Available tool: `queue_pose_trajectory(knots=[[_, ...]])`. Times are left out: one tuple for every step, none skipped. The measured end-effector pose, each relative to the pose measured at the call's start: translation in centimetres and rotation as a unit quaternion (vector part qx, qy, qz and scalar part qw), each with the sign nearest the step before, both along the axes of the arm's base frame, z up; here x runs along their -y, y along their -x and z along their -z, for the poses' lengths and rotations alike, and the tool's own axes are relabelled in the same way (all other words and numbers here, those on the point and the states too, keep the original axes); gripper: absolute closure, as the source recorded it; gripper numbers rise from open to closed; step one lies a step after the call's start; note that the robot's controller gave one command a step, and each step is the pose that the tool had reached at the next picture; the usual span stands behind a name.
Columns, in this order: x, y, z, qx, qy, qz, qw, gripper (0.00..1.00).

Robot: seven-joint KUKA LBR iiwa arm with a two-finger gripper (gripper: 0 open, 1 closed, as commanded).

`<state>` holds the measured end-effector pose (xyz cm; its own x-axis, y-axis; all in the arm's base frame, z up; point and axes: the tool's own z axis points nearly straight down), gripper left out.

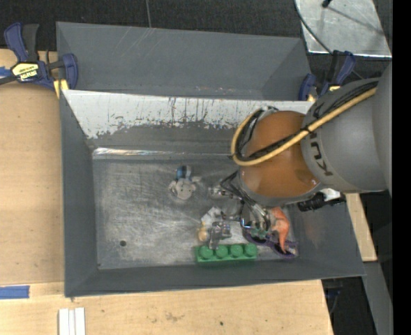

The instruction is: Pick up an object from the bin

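I am hanging my claw [237, 211] low over the heap in the near right part of the bin [79, 187], under my orange wrist cover [275, 155]. Dark parts are crowding that spot, so I cannot tell whether the claw is wide or narrow, and I am seeing nothing held in it. Just below it a small pale piece [214, 227] is lying, close against the green block with four studs [226, 252] that is resting along the front wall. To their right an orange piece [282, 223] and a purple piece [269, 241] are lying pressed together. A small white-and-blue thing [183, 187] is sitting apart, toward the middle of the floor.

I am judging the green block the best take: it looks like stiff, light plastic, not fragile but smooth, so it may be slipping if gripped on the rounded studs. I am thinking of closing across its narrow width, on the flat long sides near the middle, though the front wall is leaving little room there
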<state>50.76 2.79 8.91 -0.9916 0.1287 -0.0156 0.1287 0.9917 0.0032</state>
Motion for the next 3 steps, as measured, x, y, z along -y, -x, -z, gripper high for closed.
queue_pose_trajectory(knots=[[-0.09,0.07,0.27,0.0018,0.000,-0.001,1.0000,1.00],[-0.09,0.07,0.27,0.0018,0.000,-0.001,1.0000,1.00],[-0.09,0.09,0.06,0.0003,0.000,-0.001,1.0000,1.00]])
